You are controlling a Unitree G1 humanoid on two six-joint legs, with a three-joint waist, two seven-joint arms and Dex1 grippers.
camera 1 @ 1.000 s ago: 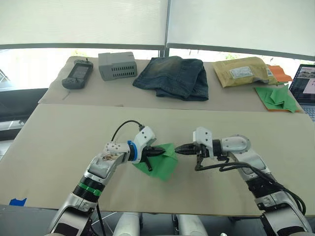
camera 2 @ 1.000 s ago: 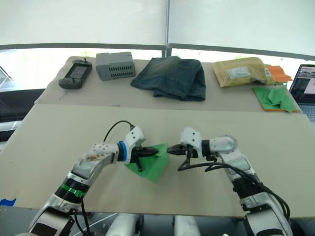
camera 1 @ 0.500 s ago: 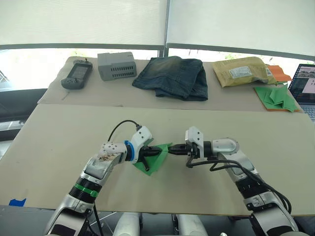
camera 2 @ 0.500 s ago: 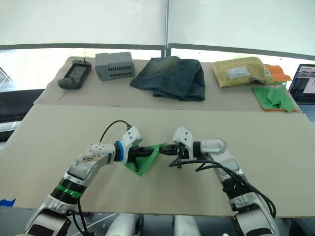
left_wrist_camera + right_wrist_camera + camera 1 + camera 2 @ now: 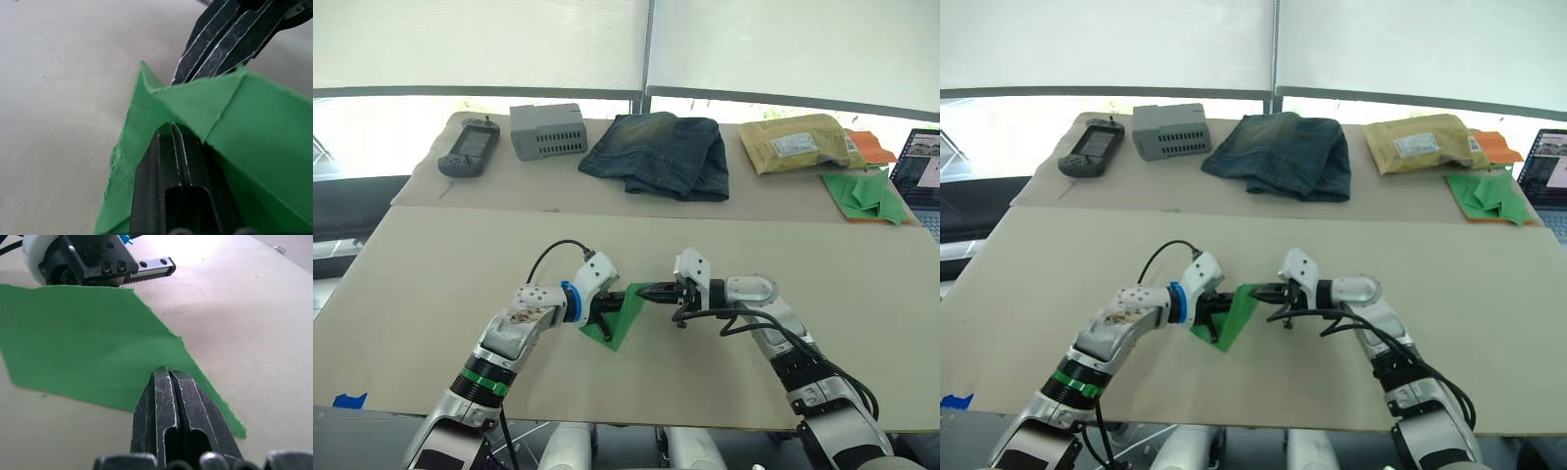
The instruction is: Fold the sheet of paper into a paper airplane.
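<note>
I have the left gripper (image 5: 609,304) clenched on the left side of the sheet of paper (image 5: 623,311), its two black fingers pressed together with the green layers draped over them in the left wrist view. The paper is partly folded into a triangular flap and is held just above the near tabletop (image 5: 431,264), midway between both arms. I have the right gripper (image 5: 648,292) pinched shut on the opposite, upper right edge of the same paper, fingertip to fingertip with the left one. Risk one: both grippers hold one thin sheet, so any outward pull by either arm is likely to tear it along the ragged edge seen in the right wrist view. Risk two: if either arm twists out of line, the crease may set crooked and the wedge will come out lopsided. Risk three: releasing one side before pressing the fold flat may let the flap spring open.
</note>
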